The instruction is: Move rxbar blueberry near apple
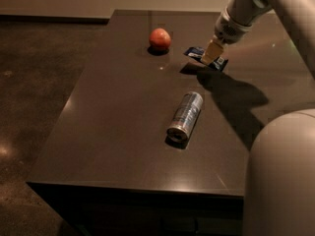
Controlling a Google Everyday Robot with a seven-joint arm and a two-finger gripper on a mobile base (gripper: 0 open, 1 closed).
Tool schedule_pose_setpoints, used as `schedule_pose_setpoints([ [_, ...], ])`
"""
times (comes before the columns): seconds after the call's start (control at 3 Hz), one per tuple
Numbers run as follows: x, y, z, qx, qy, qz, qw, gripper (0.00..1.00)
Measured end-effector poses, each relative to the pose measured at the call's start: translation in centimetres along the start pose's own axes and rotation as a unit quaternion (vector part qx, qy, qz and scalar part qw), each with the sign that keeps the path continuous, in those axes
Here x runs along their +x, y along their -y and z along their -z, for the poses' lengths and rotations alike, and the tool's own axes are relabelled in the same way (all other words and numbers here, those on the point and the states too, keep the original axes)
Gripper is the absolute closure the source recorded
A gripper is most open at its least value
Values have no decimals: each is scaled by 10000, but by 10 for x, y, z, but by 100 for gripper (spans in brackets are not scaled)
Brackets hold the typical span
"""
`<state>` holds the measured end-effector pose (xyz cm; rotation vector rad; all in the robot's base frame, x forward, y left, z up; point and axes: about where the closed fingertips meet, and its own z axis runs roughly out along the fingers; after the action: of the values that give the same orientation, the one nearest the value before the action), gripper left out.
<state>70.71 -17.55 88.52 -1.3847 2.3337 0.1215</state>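
Since the rxbar blueberry is casting a shadow offset from itself on the surface, it is reading as held just clear of it, right of the apple and near but not beside it, likely for carrying rather than dragging. The gripper is sitting over the bar's middle, jaws narrowed and clamping the wrapper.

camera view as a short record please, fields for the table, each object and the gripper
surface: dark table
apple: on the far part of the table, nothing touching it
rxbar blueberry: right of the apple, apart from it
gripper: over the bar's middle, apparently clamped on it
can: lying on its side mid-table, nearer the camera than the bar
task state: a gap shows between bar and apple
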Motion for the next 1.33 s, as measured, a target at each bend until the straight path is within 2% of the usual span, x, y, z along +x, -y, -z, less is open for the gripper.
schedule_pose_setpoints([
  [0.67,-42,8,-17,250,4,-81,9997,100],
  [1.0,-52,11,-26,323,-106,-59,9994,84],
  [1.33,-53,14,-33,356,-207,-78,9991,59],
])
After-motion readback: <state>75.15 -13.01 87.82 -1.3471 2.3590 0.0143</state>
